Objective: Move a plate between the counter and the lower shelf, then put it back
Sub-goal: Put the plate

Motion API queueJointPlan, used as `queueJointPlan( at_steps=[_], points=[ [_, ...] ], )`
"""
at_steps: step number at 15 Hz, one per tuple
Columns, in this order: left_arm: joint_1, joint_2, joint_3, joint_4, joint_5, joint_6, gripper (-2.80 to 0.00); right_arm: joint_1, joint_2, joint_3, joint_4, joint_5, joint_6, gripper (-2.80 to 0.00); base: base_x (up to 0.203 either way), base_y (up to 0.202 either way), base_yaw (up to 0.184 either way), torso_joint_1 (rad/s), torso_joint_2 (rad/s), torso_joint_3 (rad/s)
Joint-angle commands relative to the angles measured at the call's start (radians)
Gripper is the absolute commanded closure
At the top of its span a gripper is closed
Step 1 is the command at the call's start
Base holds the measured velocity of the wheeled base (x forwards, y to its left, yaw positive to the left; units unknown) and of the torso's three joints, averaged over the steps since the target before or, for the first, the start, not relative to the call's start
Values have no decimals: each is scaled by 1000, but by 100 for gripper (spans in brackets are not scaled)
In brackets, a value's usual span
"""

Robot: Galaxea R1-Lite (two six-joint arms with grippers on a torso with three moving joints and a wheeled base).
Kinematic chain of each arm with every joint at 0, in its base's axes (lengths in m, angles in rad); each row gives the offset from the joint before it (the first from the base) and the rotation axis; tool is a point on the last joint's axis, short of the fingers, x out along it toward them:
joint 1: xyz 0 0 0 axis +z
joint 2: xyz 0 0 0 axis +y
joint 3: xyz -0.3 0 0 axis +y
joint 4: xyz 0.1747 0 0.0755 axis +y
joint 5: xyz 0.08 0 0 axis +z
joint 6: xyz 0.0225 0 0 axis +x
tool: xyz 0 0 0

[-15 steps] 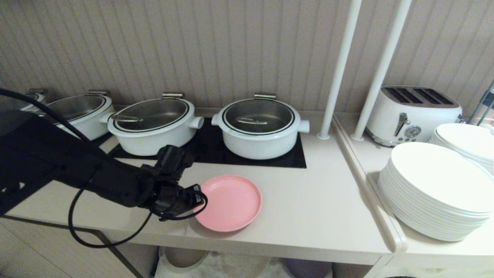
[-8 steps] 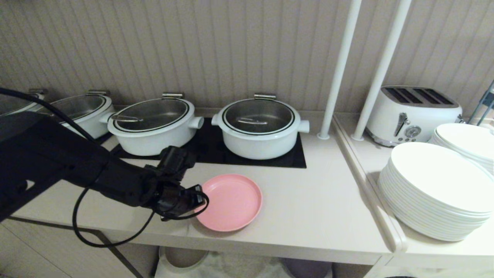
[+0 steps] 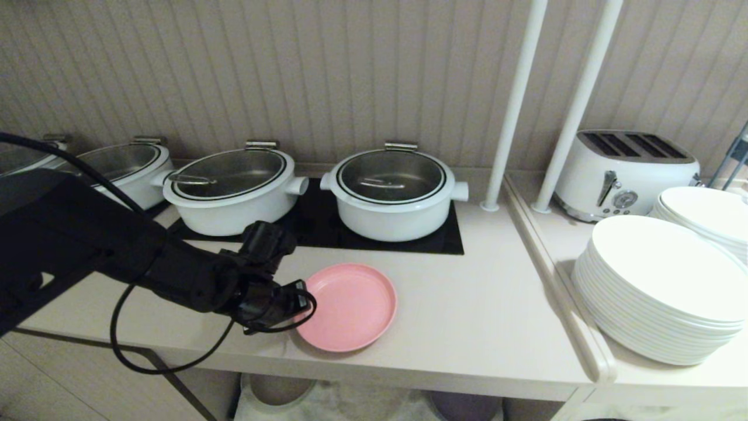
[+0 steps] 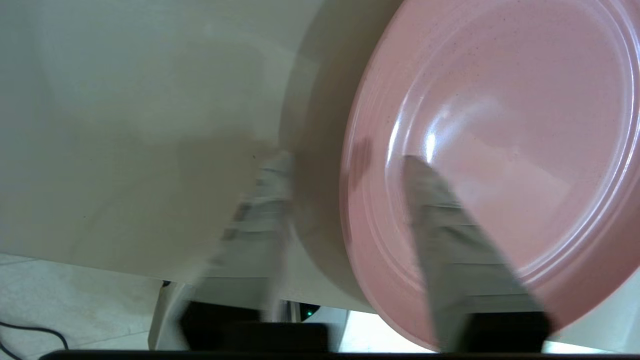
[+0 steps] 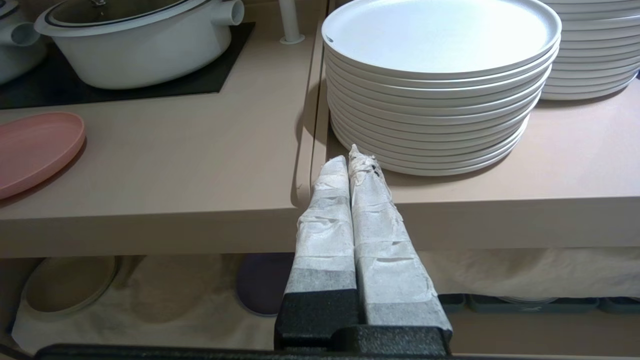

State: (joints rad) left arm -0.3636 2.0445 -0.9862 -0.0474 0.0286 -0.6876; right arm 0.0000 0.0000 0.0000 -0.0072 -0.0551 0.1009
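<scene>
We see the round glossy pink plate [image 3: 349, 306] flat on the glossy beige counter [image 3: 479, 316], our left gripper [image 4: 345, 165] at its 9 o'clock rim, fingers parted astride it. Only the right wrist view shows the right gripper [image 5: 351, 157] pressed shut below.

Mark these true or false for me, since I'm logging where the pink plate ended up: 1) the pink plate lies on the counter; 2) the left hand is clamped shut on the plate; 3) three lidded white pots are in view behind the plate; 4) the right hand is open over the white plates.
1) True: the pink plate lies flat on the counter.
2) False: the left hand is open, one finger over the plate, one outside its rim.
3) False: four white pots stand behind it.
4) False: the right hand is shut, low before the counter edge near the white plates.
</scene>
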Motion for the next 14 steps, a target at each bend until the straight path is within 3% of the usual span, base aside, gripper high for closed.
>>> queueJointPlan(
  at_steps=[1, 14],
  points=[
    [0, -1, 0, -2, 1, -4, -280, 0, 0, 0, 0, 0, 0, 0, 0, 0, 0, 0, 0, 0],
    [-11, -149, 33, 36, 18, -3, -280, 0, 0, 0, 0, 0, 0, 0, 0, 0, 0, 0, 0, 0]
  ],
)
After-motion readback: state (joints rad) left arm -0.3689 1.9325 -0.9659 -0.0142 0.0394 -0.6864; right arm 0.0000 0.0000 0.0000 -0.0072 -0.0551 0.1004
